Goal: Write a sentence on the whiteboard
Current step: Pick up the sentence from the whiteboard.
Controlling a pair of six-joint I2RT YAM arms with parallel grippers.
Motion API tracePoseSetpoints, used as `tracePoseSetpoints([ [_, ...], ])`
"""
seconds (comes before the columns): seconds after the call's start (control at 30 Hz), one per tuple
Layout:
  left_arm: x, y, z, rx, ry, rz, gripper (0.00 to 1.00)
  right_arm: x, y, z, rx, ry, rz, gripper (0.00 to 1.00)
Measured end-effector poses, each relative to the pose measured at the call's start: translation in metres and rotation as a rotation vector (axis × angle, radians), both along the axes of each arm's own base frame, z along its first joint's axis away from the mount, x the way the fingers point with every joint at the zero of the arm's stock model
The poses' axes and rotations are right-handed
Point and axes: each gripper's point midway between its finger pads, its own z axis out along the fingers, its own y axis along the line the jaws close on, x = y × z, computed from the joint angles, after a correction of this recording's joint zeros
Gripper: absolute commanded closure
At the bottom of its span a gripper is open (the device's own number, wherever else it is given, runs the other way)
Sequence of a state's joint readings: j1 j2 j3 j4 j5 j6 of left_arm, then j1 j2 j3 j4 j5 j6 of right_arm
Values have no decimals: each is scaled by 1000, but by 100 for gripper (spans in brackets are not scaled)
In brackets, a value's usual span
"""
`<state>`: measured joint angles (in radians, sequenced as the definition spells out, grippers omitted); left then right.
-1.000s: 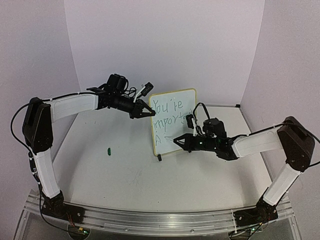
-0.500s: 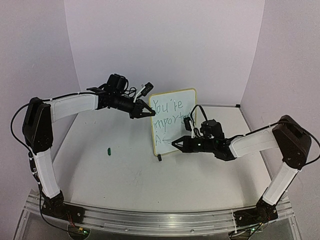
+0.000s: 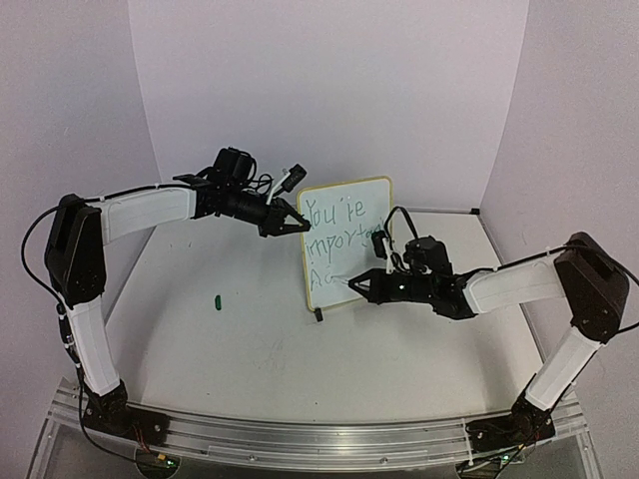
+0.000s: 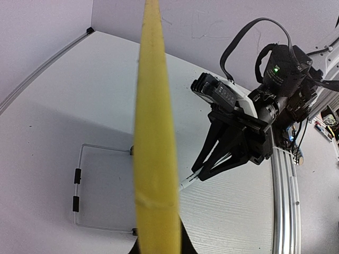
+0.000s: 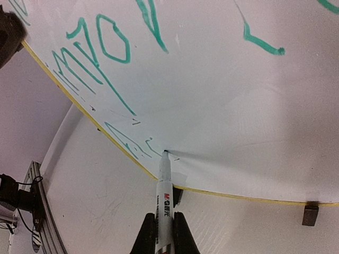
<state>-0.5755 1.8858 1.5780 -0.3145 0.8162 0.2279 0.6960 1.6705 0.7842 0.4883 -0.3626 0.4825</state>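
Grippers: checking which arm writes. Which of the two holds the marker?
The right gripper: it pinches the marker, its tip on the whiteboard. The left gripper only clamps the board's side edge.

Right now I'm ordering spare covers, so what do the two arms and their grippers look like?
The left arm and right arm have white-covered links between bulky black joints. The black left gripper and black right gripper taper to narrow tips. Thin black cables loop over both wrists, and a green light glows on the right wrist's black joint.
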Motion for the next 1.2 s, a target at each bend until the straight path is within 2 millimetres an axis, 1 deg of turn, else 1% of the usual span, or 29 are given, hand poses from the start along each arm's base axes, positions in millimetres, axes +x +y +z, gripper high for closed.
tracePoseSetpoints([
  [0.37,0,0,0,0,0,0,100,3,6,13,8,-23,24,100],
  [0.67,0,0,0,0,0,0,100,2,6,15,10,-27,27,100],
  [0.77,0,0,0,0,0,0,100,-4,0,23,17,-35,25,100],
  [0.83,0,0,0,0,0,0,100,-7,-5,33,33,-51,21,100],
  [0.93,0,0,0,0,0,0,100,-6,-10,40,44,-65,9,100],
  [1.1,0,0,0,0,0,0,100,0,-15,36,36,-57,-7,100],
  [1.2,0,0,0,0,0,0,100,1,-15,29,26,-46,-6,100],
])
